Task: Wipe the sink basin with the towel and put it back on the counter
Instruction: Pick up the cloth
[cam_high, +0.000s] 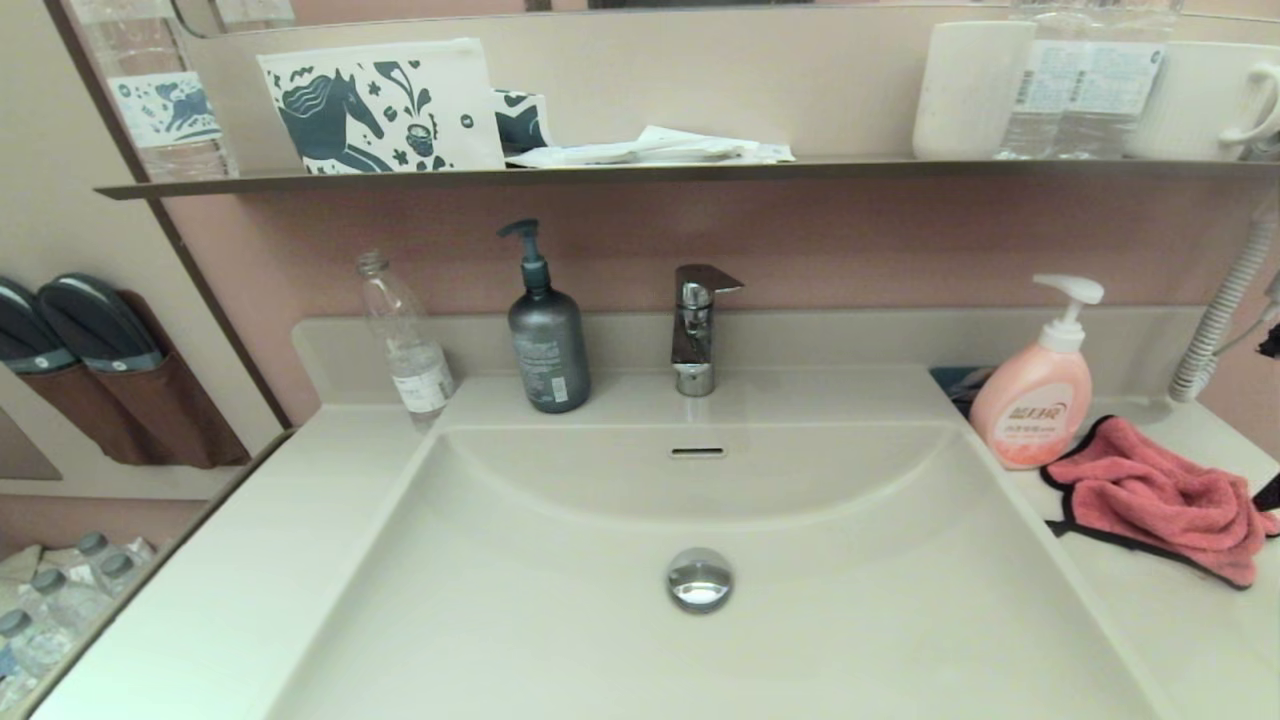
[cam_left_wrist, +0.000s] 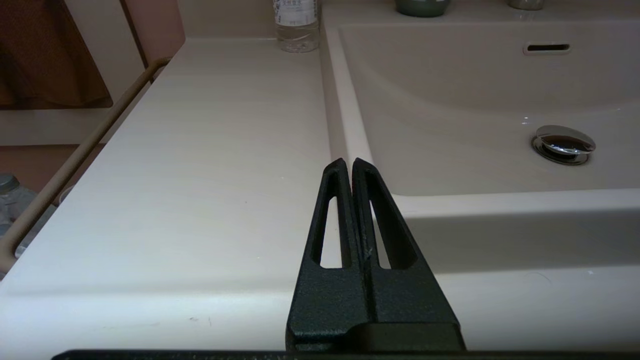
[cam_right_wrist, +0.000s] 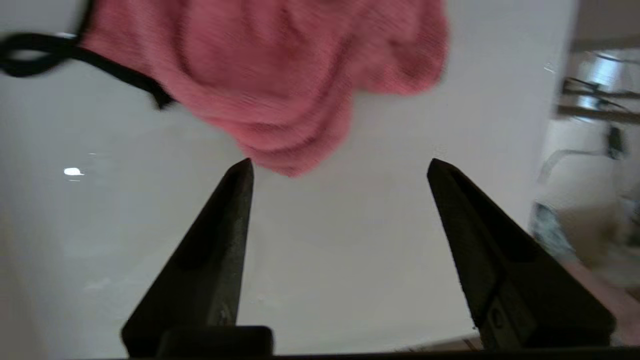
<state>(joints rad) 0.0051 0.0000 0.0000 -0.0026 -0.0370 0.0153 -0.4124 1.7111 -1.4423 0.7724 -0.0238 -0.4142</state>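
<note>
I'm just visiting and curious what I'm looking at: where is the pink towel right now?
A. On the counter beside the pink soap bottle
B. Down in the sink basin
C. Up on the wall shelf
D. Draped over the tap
A. The towel lies crumpled on the counter to the right of the sink basin, next to the soap bottle, with the open right gripper just short of it.

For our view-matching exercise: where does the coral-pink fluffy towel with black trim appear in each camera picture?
Head view: coral-pink fluffy towel at far right, on the cream-white counter.
Left wrist view: not in it.
Right wrist view: upper middle, just beyond the open right gripper.
Shared landmark: the counter.
</note>
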